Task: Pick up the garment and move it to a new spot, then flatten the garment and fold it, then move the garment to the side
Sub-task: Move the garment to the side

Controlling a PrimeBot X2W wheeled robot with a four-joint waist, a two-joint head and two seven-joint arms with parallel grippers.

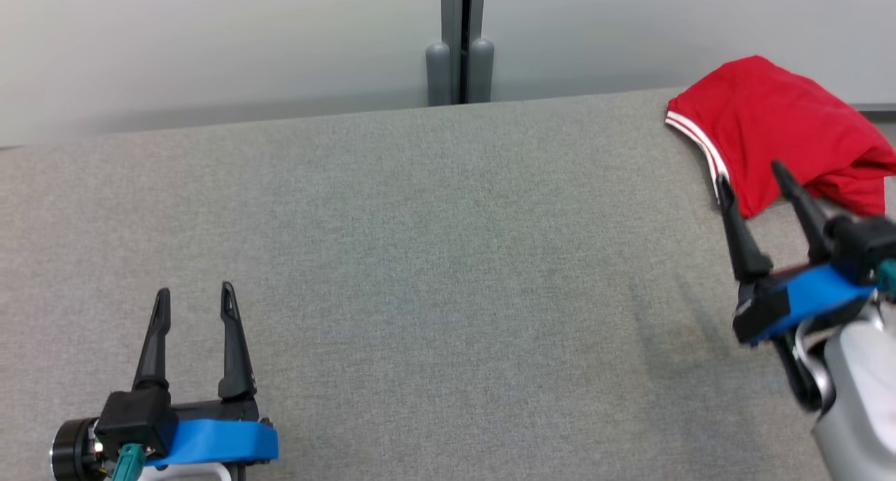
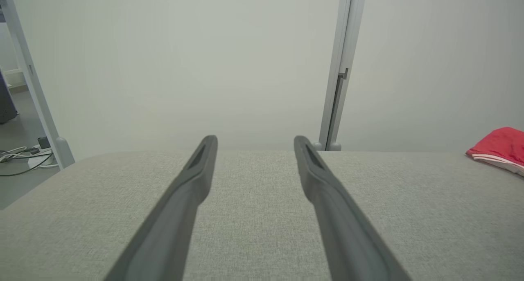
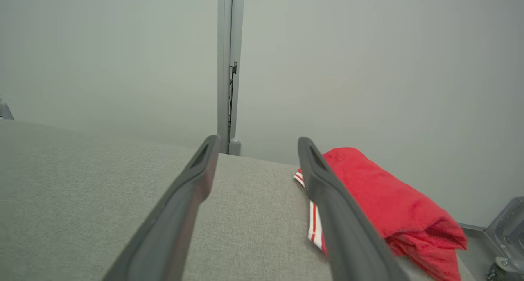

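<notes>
The garment (image 1: 777,127) is a red bundle with a white-striped hem, lying crumpled at the far right corner of the grey fabric table (image 1: 420,257). It also appears at the right edge in the left wrist view (image 2: 501,148) and beside the right finger in the right wrist view (image 3: 385,203). My right gripper (image 1: 752,176) hovers open just in front of the garment, fingertips at its near edge, holding nothing. At the near left my left gripper (image 1: 194,295) stands open and empty, far from the garment.
Pale partition walls with a grey vertical post (image 1: 462,40) stand right behind the table's far edge. Cables and a floor socket (image 2: 24,158) lie on the floor past the table's left end. A grey metal base (image 3: 507,236) sits beyond the right end.
</notes>
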